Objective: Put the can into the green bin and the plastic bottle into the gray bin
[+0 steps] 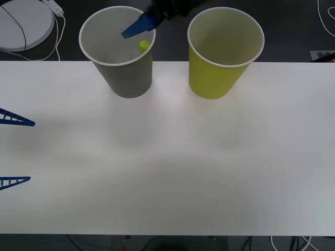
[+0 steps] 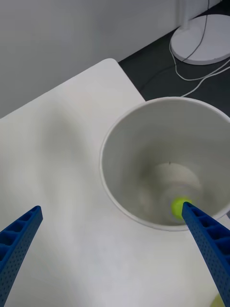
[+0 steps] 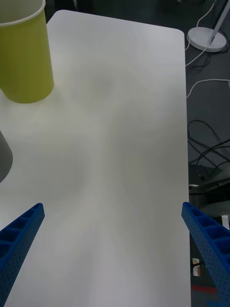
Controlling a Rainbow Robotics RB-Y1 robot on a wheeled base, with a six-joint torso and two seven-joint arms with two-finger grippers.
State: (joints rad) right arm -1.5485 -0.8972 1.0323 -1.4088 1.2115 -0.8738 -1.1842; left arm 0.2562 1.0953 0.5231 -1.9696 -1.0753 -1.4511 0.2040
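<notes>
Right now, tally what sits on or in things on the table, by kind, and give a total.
Bins: 2, the gray bin and the green bin, upright side by side.
Bottles: 1, the plastic bottle, inside the gray bin below the open right pincer.
Cans: 0 visible.
Total: 3.

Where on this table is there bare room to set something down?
Free: the wide white table in front of both bins. Crowded: the far edge, with the gray bin, the green bin, and the open right gripper above the gray one.
</notes>
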